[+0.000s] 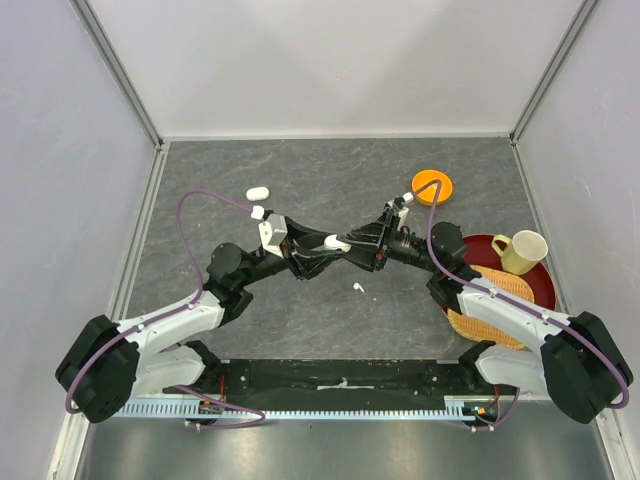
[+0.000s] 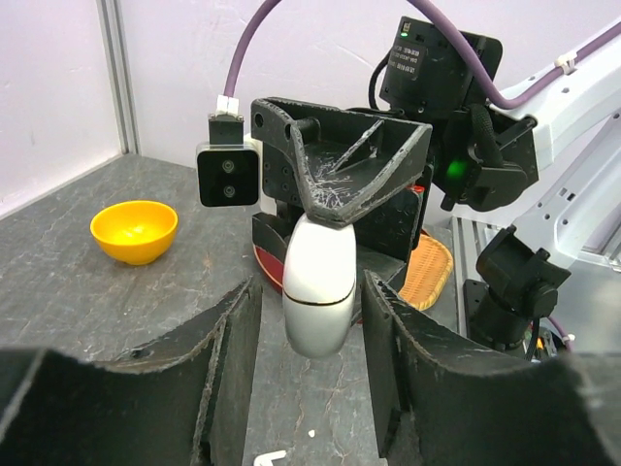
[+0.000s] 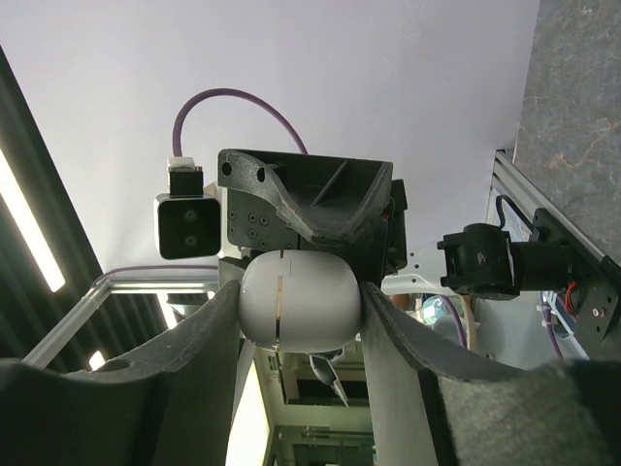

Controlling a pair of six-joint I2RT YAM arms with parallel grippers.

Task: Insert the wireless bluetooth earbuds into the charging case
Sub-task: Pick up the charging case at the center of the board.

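Observation:
A white pill-shaped charging case [image 1: 337,242], lid closed, hangs above the table's middle where both arms meet. My right gripper [image 1: 346,243] is shut on it; in the right wrist view both fingers press the case [image 3: 301,301] around the right gripper's midpoint [image 3: 301,325]. My left gripper [image 1: 324,250] is open, with its fingers either side of the case [image 2: 318,282] and a gap on each side at the left gripper's midpoint [image 2: 310,335]. One tiny white earbud [image 1: 357,287] lies on the table just below the grippers; it also shows in the left wrist view [image 2: 267,456]. The other earbuds are not visible.
A second white case [image 1: 257,193] lies at the back left. An orange bowl [image 1: 432,186] sits at the back right. A red plate [image 1: 542,290] with a woven mat [image 1: 500,290] and a pale yellow mug [image 1: 522,251] is at the right.

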